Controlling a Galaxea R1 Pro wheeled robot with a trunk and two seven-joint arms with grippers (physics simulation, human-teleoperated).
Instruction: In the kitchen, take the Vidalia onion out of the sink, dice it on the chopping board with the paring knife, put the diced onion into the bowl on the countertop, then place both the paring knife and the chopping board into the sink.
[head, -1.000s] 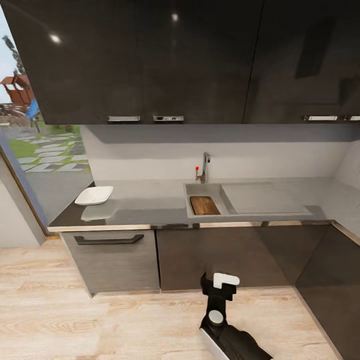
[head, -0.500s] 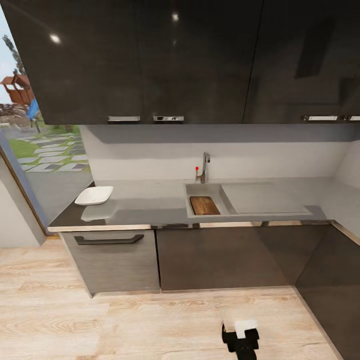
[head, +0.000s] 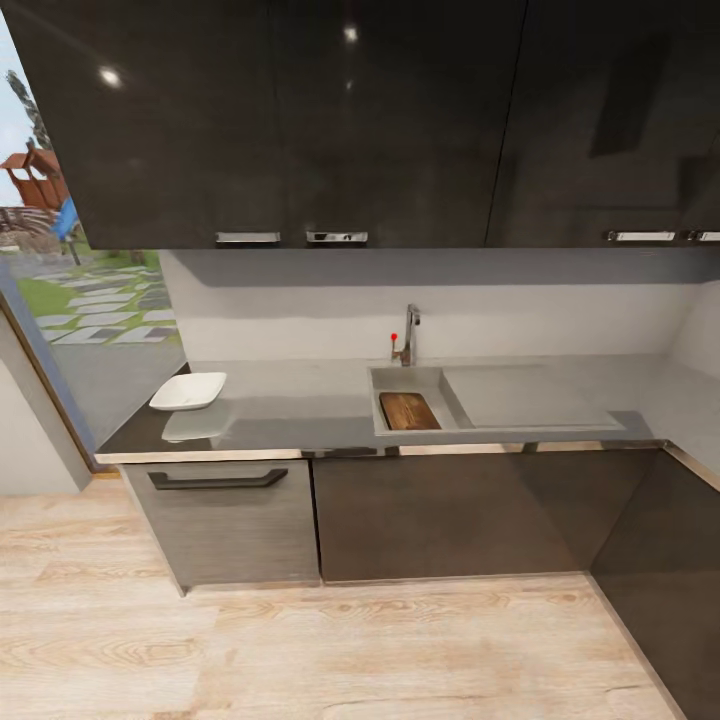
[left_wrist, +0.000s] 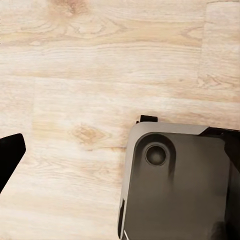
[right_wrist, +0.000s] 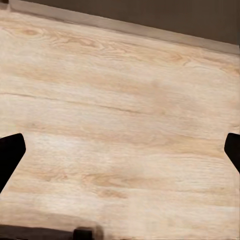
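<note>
The robot stands back from the kitchen surface (head: 300, 415), and the job looks almost done. The chopping board (head: 409, 411) lies flat inside the sink (head: 392, 384), well away from both pincers, which point down at the wooden floor (head: 300, 640). The board is dark brown with wood lines on it and round corners. It fills much of the basin, below the shiny tap (head: 408, 335) with its red dot. The white square bowl (head: 189, 390) sits far off on the surface, near its other end. What is inside the bowl is too small to see, and the knife cannot be made out either. The right pincer (right_wrist: 120, 150) is wide open and holds nothing; its two dark tips sit far apart over bare floor. For the left pincer (left_wrist: 11, 155), one dark tip shows beside the robot's grey base (left_wrist: 175, 185), so how far it is open cannot be told. A good last step would be to keep both arms tucked low and check that the knife is in the sink too.
</note>
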